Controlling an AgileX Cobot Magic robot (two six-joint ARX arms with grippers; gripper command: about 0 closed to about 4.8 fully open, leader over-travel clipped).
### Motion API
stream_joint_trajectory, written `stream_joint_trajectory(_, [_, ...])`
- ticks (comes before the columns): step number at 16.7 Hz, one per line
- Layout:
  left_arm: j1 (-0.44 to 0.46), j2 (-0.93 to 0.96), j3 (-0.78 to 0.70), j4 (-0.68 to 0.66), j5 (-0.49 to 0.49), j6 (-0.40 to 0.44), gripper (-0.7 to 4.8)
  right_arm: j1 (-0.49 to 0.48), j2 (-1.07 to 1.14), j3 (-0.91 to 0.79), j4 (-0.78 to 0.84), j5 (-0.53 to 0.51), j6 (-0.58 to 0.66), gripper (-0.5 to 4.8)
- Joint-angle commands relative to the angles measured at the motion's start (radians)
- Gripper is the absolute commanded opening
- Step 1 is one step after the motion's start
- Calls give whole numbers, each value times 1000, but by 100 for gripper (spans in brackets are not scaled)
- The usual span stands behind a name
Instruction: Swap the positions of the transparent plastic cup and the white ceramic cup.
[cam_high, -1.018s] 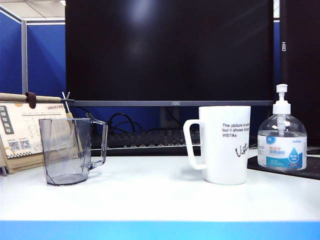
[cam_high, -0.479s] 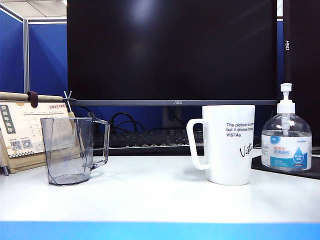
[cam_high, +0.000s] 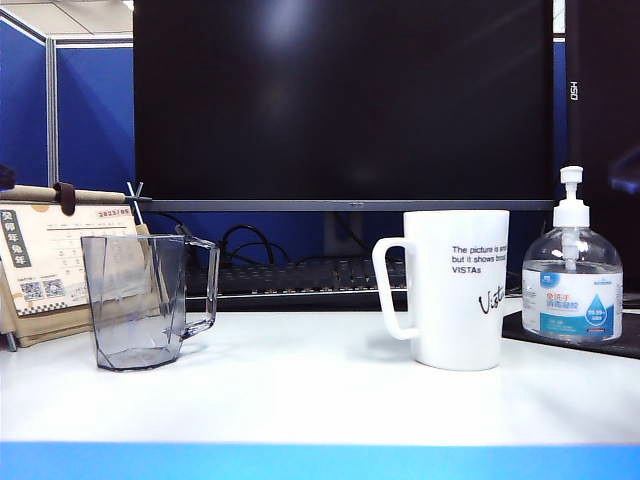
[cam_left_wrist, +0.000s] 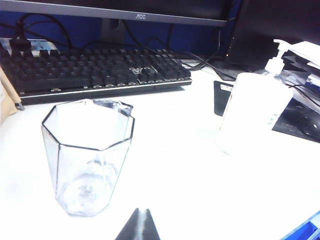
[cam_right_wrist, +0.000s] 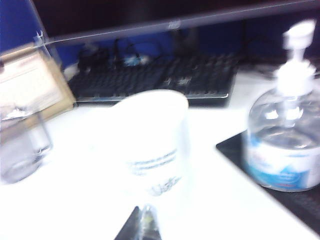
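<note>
The transparent plastic cup (cam_high: 140, 300) stands upright on the left of the white table, its handle pointing right. On the right stands the white ceramic cup (cam_high: 455, 290), handle to the left, black print on its wall. Neither gripper shows clearly in the exterior view. In the left wrist view my left gripper (cam_left_wrist: 142, 214) is shut and empty, a short way in front of the transparent cup (cam_left_wrist: 87, 155). In the blurred right wrist view my right gripper (cam_right_wrist: 145, 215) is shut and empty, just short of the white cup (cam_right_wrist: 150, 145); the transparent cup (cam_right_wrist: 20, 150) stands off to the side.
A clear pump bottle (cam_high: 572, 275) with a blue label stands on a black mat right of the white cup. Behind the cups lie a black keyboard (cam_high: 300, 278) and a large monitor (cam_high: 340, 100). A desk calendar (cam_high: 45, 265) leans behind the transparent cup.
Both cups stand where they were. The exterior picture shifted slightly to the right early on. A dark tip at its left edge and a faint blur at its right edge have appeared.
</note>
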Motion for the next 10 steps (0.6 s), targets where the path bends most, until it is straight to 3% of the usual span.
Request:
stream_joint_trajectory(1, [1, -2, 2, -19, 25, -66, -3, 2, 2, -8, 3, 55, 16, -5])
stream_joint_trajectory(10, [6, -19, 3, -28, 25, -67, -3, -8, -33, -8, -13, 46, 15, -5])
